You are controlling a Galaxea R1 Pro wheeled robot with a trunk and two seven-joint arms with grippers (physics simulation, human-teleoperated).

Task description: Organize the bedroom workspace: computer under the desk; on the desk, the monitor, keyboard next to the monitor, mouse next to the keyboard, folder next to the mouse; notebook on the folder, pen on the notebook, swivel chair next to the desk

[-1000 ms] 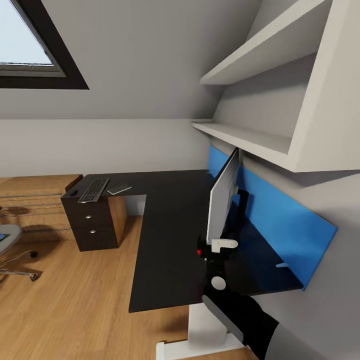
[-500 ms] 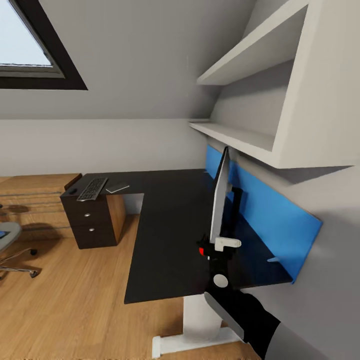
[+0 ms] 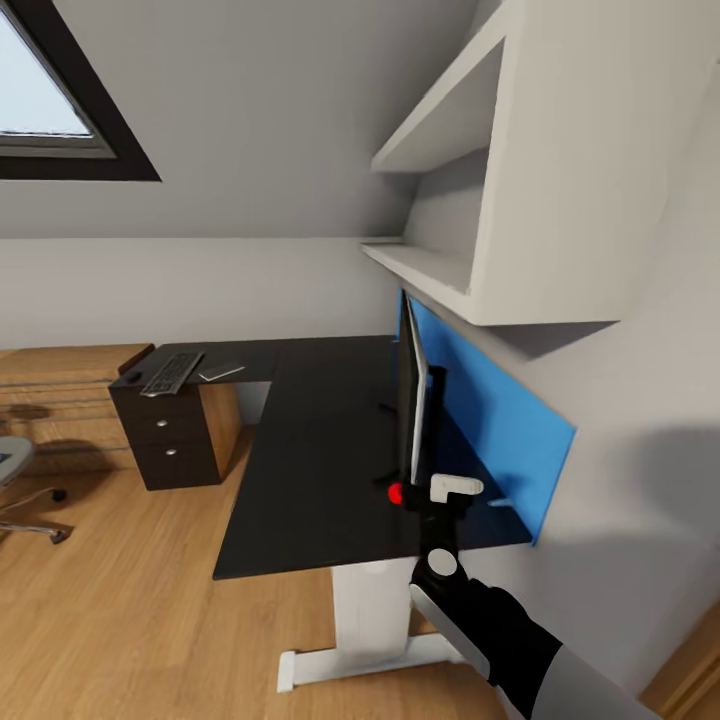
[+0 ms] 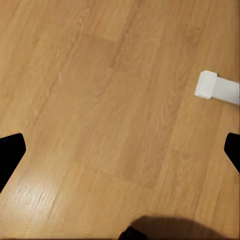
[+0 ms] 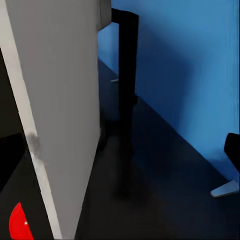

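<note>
The monitor (image 3: 413,400) stands on the black desk (image 3: 300,450) before the blue back panel, seen almost edge-on. Its white back (image 5: 60,100) and red dot (image 5: 19,222) are close up in the right wrist view. My right gripper (image 3: 425,497) is at the monitor's lower near corner, jaws wide apart, with one fingertip (image 5: 233,150) showing beside the panel. The keyboard (image 3: 171,372), the mouse (image 3: 131,376) and the thin notebook (image 3: 221,372) lie on the desk's far wing. The swivel chair (image 3: 18,480) is cut off by the head view's left edge. My left gripper (image 4: 120,150) hangs open over the floor. Computer, folder and pen are out of view.
White wall shelves (image 3: 450,270) overhang the desk's right side just above the monitor. A black drawer unit (image 3: 165,435) carries the far wing, with a low wooden cabinet (image 3: 60,400) beside it. The desk's white pedestal foot (image 4: 216,87) rests on the wooden floor (image 3: 120,600).
The head view has swung right and slightly farther from the desk's end. The monitor, angled before, now shows nearly edge-on. My right gripper stays at its lower corner.
</note>
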